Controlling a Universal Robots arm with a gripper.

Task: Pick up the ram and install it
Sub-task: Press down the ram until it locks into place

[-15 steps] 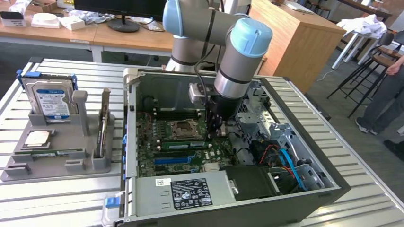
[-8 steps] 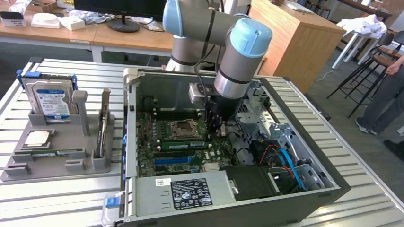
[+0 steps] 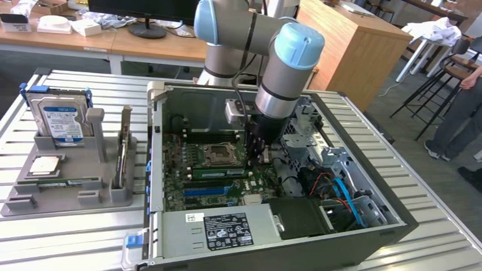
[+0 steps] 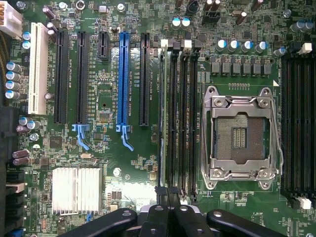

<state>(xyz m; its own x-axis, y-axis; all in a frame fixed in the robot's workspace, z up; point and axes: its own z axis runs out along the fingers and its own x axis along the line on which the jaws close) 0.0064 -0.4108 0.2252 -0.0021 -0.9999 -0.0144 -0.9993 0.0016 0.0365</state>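
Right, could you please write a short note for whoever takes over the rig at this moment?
Pincer: shut, low inside the computer case, over the memory slots beside the CPU socket.
Ram: green stick lying along those slots, just below the pincer.
Done: ram is off the tray and at the slots.
Left: check it is fully seated; that cannot be told from here.
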